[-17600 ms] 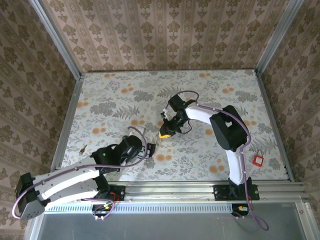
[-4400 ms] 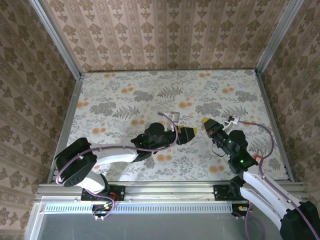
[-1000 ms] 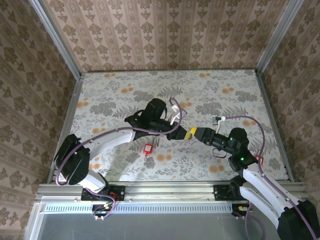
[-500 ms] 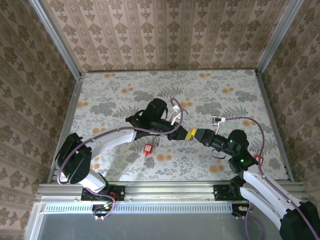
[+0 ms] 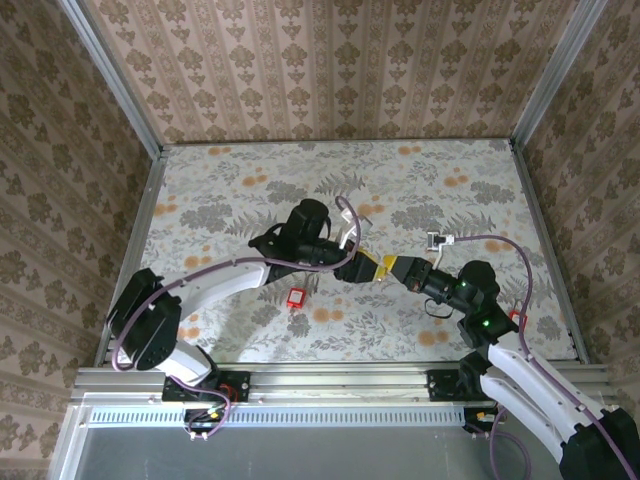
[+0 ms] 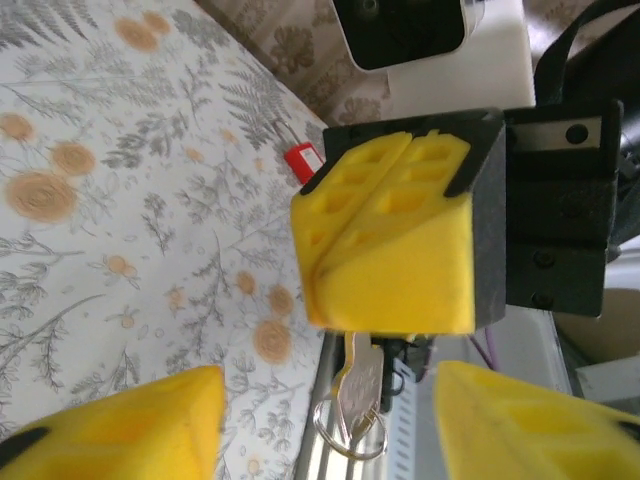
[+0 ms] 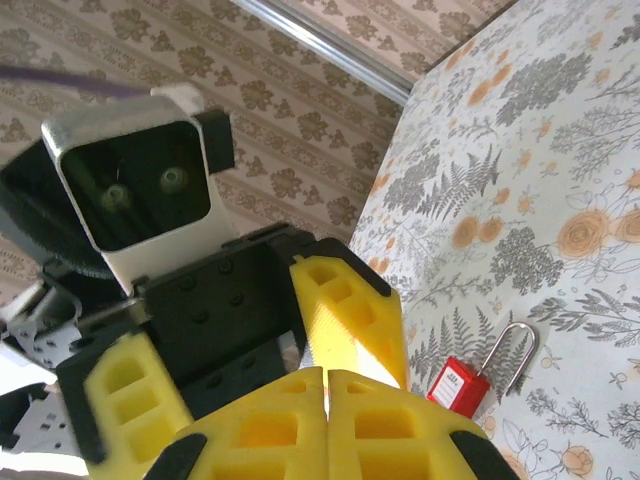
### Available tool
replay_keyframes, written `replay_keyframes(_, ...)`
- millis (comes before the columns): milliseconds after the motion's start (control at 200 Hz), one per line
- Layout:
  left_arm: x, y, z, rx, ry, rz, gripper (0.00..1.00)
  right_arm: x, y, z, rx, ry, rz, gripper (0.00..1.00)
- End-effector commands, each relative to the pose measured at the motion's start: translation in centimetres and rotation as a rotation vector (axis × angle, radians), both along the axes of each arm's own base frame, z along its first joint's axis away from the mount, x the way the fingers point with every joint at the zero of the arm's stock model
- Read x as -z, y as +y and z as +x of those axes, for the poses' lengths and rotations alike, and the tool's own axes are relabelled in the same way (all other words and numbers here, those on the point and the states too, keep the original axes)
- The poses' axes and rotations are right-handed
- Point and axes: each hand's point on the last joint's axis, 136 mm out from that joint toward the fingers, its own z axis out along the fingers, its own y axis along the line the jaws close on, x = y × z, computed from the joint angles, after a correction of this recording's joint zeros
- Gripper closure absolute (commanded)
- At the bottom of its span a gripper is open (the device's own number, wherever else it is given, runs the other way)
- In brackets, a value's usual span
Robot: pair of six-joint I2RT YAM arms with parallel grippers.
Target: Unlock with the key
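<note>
Counting: two grippers, one key (image 6: pixel 360 385) on one ring (image 6: pixel 345 437), and two padlocks. One red padlock (image 5: pixel 295 298) lies on the table (image 5: pixel 220 190) to the left of where my grippers meet. A second padlock (image 6: pixel 300 162), also red, lies near my right arm.
Left gripper (image 5: pixel 366 267): open, its yellow fingers spread to either side of my right fingertips, holding nothing.
Right gripper (image 5: pixel 386 268): pinched fully closed on the key.
Key place: up off the table, mid-width, where my two grippers meet tip to tip.
Change: a second ago my left fingers were closed at the key and my right fingers were apart; now that is reversed. The red padlock lies where it did.
Key axis: in the left wrist view it runs up and down. The ring end hangs out below my right fingertips, and the other end is hidden between the pads.
</note>
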Motion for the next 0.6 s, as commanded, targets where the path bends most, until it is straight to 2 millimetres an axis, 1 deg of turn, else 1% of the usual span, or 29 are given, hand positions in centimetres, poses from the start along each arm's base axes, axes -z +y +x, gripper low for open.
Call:
replay_keyframes(0, -2.7, 0.7, 0.4, -0.083, -0.13, -0.119, 0.35, -2.0, -0.8, 0.8, 0.072, -0.032, 0.032, 1.0)
replay_keyframes(45, -2.8, 0.9, 0.0, -0.103, -0.158, -0.15, 0.35, -2.6, -0.9, 1.1, 0.089, -0.043, 0.052, 1.0)
replay_keyframes(65, -2.8, 1.1, 0.3, -0.136, -0.175, -0.158, 0.35, -2.9, -1.0, 1.2, 0.095, -0.049, 0.062, 1.0)
replay_keyframes(105, -2.7, 1.2, 0.1, -0.168, -0.2, -0.178, 0.33, -3.3, -1.1, 1.5, 0.107, -0.053, 0.084, 1.0)
replay_keyframes(190, -2.6, 1.3, 0.2, -0.238, -0.227, -0.228, 0.25, -4.5, -0.9, 2.0, 0.107, -0.078, 0.142, 1.0)
replay_keyframes(195, -2.3, 1.4, 0.2, -0.241, -0.226, -0.224, 0.25, -4.7, -0.9, 2.0, 0.105, -0.081, 0.149, 1.0)
replay_keyframes(205, -2.6, 1.4, 0.2, -0.248, -0.229, -0.237, 0.24, -4.7, -0.8, 2.0, 0.103, -0.079, 0.151, 1.0)
replay_keyframes(305, -2.8, 1.3, 0.8, -0.289, -0.215, -0.302, 0.18, -5.8, -0.1, 2.3, 0.078, -0.091, 0.172, 1.0)
replay_keyframes(360, -2.9, 1.2, 1.0, -0.298, -0.216, -0.319, 0.15, -6.1, 0.6, 2.2, 0.054, -0.092, 0.163, 1.0)
replay_keyframes(425, -3.2, 1.1, 1.2, -0.306, -0.225, -0.336, 0.14, -6.2, 1.1, 2.1, 0.041, -0.096, 0.155, 1.0)
replay_keyframes(595, -3.4, 1.3, 1.7, -0.316, -0.209, -0.341, 0.14, -5.9, 1.5, 1.8, 0.039, -0.098, 0.145, 1.0)
